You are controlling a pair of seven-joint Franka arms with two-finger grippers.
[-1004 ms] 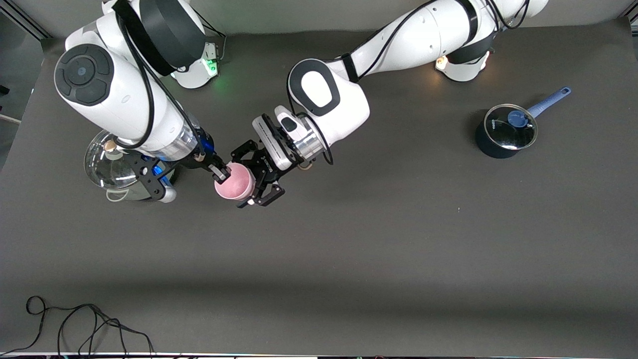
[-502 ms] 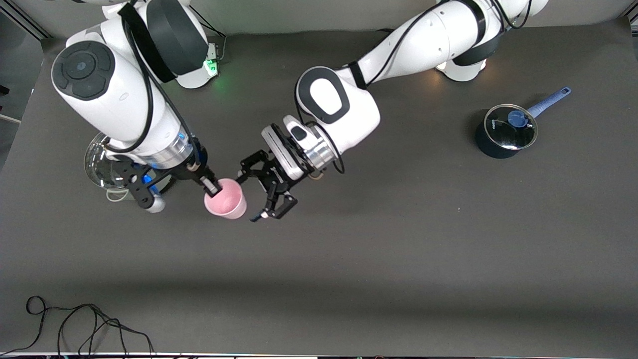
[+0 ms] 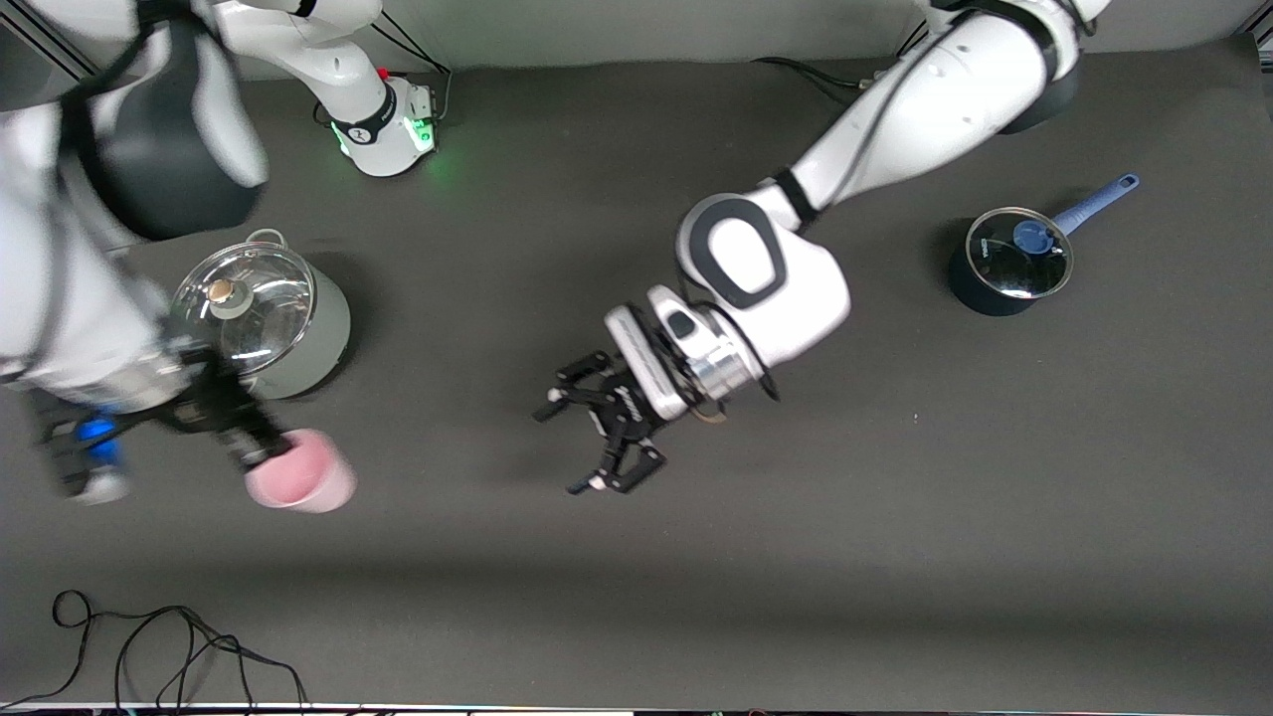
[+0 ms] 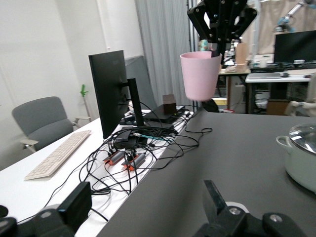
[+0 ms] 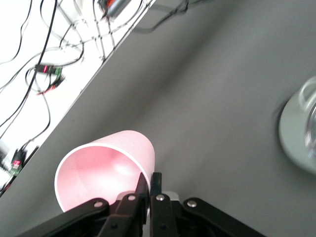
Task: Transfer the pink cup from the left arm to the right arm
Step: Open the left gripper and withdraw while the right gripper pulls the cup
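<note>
The pink cup [image 3: 306, 484] hangs tilted in my right gripper [image 3: 257, 455], over the table at the right arm's end, beside a grey-green pot. In the right wrist view the right gripper [image 5: 149, 181] is shut on the cup's [image 5: 106, 165] rim, one finger inside and one outside. My left gripper [image 3: 597, 438] is open and empty over the table's middle, well apart from the cup. The left wrist view shows the cup [image 4: 200, 74] hanging from the right gripper [image 4: 219, 22], with the left gripper's own fingers [image 4: 215, 200] spread wide.
A grey-green pot with a glass lid [image 3: 264, 318] stands at the right arm's end. A dark blue saucepan with a lid [image 3: 1004, 261] stands at the left arm's end. A black cable [image 3: 149, 646] lies at the table's near edge.
The left gripper let go of the cup, opened and drew back toward the table's middle. The right arm carried the cup away toward its own end of the table.
</note>
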